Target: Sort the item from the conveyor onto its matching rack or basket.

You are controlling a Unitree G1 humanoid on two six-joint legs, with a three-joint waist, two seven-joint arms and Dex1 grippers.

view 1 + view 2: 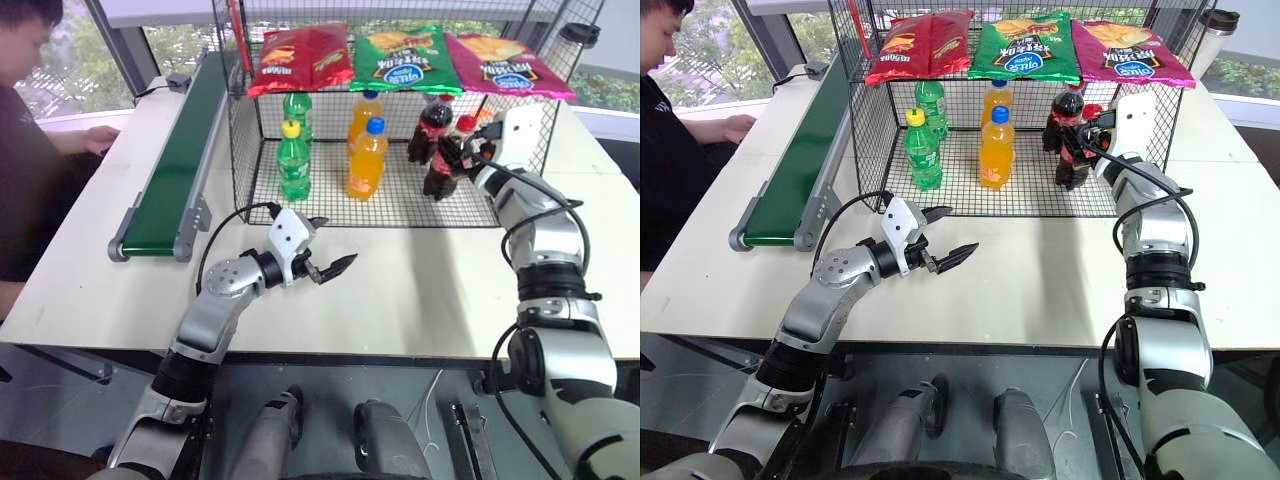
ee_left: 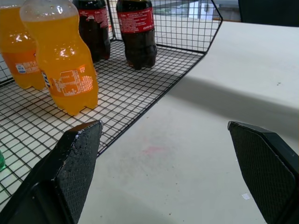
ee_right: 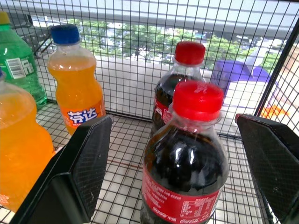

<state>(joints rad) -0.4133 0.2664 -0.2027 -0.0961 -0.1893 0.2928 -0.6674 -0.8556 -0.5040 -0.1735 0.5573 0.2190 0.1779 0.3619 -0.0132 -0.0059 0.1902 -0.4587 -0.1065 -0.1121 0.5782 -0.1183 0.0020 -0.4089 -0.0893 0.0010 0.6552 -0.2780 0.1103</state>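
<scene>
The cola bottle (image 3: 184, 163) stood upright on the cage (image 1: 330, 205) floor between the right pincer's (image 3: 175, 154) parted fingers – ungripped – left pincer (image 1: 328, 262) spread at seven o'clock.

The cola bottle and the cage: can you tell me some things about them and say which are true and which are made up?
1. The nearer cola bottle stands upright on the wire cage floor. True.
2. The right end effector is squeezing that bottle. False: its fingers stand open on either side, apart from it.
3. The conveyor carries an orange soda bottle. False: nothing lies on the belt.
4. Three snack bags lie on top of the cage. True.
5. The left end effector is open over the table. True.
</scene>
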